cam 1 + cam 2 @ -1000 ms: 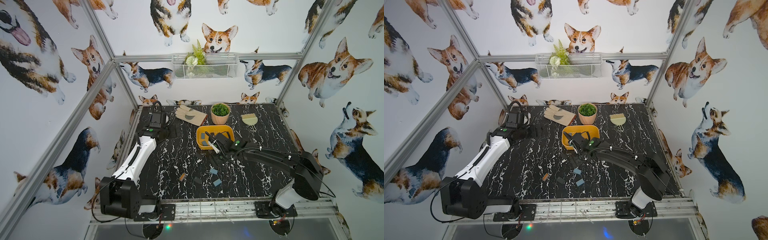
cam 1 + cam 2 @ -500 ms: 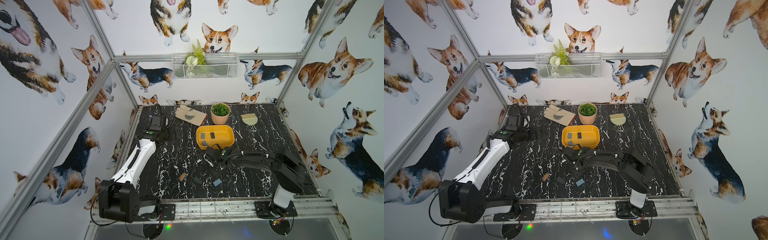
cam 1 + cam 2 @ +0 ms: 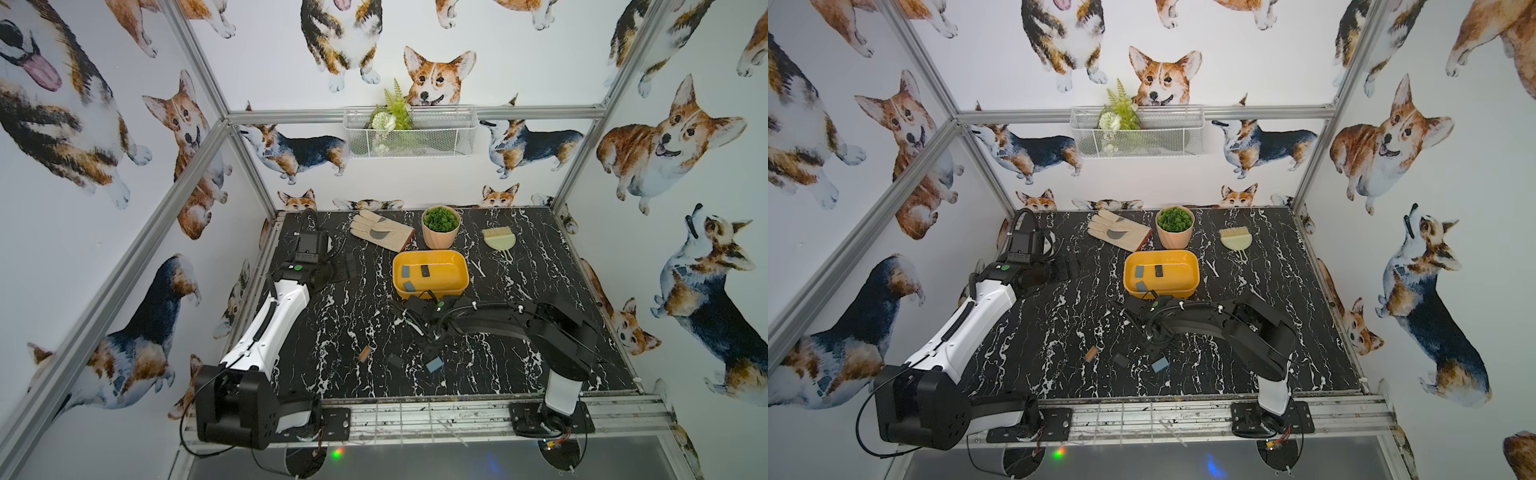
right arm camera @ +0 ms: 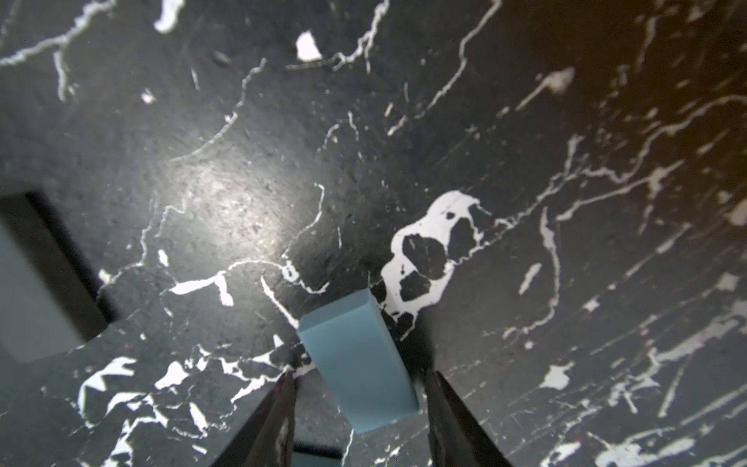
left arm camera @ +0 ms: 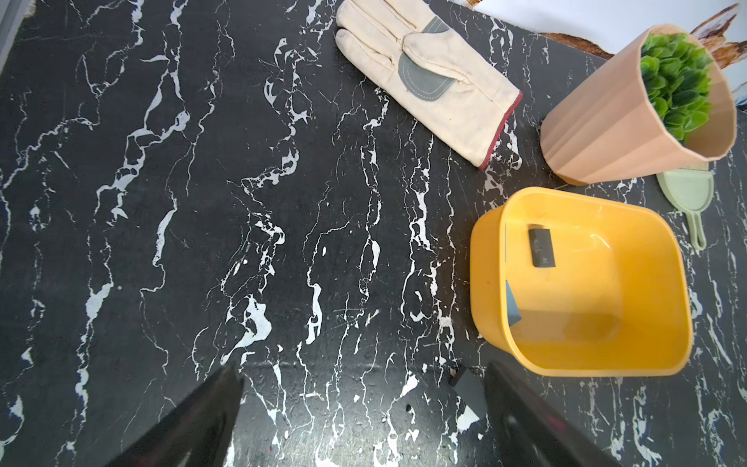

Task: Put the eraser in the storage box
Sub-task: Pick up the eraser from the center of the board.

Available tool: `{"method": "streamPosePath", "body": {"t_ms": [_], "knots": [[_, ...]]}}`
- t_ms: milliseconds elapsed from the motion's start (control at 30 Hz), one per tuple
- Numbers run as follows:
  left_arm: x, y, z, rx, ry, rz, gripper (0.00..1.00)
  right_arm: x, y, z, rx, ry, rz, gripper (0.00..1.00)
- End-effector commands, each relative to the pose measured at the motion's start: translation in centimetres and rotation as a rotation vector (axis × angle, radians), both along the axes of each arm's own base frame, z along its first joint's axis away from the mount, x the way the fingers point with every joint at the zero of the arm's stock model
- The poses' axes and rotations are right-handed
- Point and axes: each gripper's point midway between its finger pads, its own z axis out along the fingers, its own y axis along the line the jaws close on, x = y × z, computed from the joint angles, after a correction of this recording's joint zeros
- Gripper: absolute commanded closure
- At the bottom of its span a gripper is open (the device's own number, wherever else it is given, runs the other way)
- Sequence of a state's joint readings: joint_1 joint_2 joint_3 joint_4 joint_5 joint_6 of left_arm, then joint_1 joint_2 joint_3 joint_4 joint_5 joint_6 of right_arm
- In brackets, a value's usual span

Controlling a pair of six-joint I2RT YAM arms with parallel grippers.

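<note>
The right hand [image 4: 359,378], open, straddled a smooth blue block eraser [image 4: 357,360] lying on the black marbled tabletop [image 4: 242,161], apart from the glossy yellow storage box [image 3: 457,282]. A second eraser [image 3: 434,365] lay just beside. The left hand [image 5: 361,366] gaped, empty.

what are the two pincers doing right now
left pincer: open, empty
right pincer: open, astride the blue eraser, a gap each side, not gripping yet

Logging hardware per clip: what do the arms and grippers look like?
Left arm: white shell, black joints, black ribbed cable alongside. Right arm: black, white base link, white cable ties. Each has a green dot near the wrist. The left gripper and right gripper have black tapered fingers.
</note>
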State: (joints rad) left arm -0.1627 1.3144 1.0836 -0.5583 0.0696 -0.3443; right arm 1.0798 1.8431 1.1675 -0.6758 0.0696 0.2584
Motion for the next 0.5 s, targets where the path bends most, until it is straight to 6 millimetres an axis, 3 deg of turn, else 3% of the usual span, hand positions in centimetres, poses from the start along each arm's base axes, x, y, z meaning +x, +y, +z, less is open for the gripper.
{"method": "streamPosePath", "body": {"t_ms": [0, 267, 467], "knots": [[0.16, 0.12, 0.20, -0.005, -0.013, 0.003, 0.04, 0.12, 0.63, -0.16, 0.011, 0.003, 0.026, 0.47], [0.22, 0.34, 0.10, -0.008, -0.011, 0.008, 0.04, 0.25, 0.77, -0.63, -0.003, 0.010, 0.042, 0.52], [0.24, 0.65, 0.07, -0.009, -0.011, 0.015, 0.04, 0.30, 0.62, -0.61, -0.012, 0.006, 0.038, 0.70]]}}
